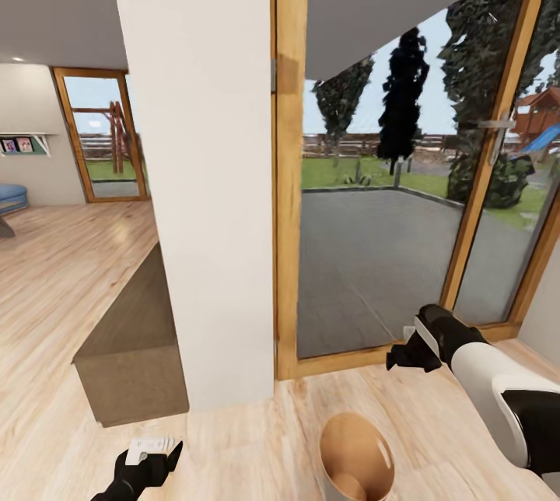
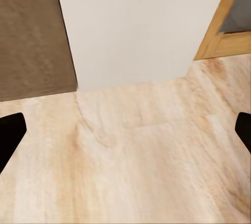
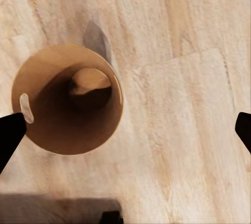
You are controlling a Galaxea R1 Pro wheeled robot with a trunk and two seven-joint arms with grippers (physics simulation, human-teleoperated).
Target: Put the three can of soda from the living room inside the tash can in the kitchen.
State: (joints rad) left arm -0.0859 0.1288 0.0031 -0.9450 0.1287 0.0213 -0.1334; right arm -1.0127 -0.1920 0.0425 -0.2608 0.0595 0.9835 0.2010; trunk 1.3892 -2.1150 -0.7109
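Right now, in the head view, you are standing over the trash can [image 1: 356, 460], which sits on the light wood floor [image 1: 70, 268] just in front of the base, below the glazed patio door [image 1: 389, 197] and beside the white pillar [image 1: 202, 174]. Your right end effector [image 1: 404, 356] hangs above and a little beyond the bin; your left end effector [image 1: 148, 464] is low at the near edge, well apart from it.

In the left wrist view, the two black fingertips [image 2: 9, 135] sit at opposite edges, spread wide with nothing between them, over bare floor by the pillar's foot.

In the right wrist view, the fingertips [image 3: 10, 132] are likewise spread and empty, and the bin's brown mouth [image 3: 68, 104] lies off to one side rather than centred.

No soda can is in either end effector, so I judge this the end of a drop-off. What lies in the bin's bottom is too dim to tell. Next calls for turning the base toward the living room for any remaining can.
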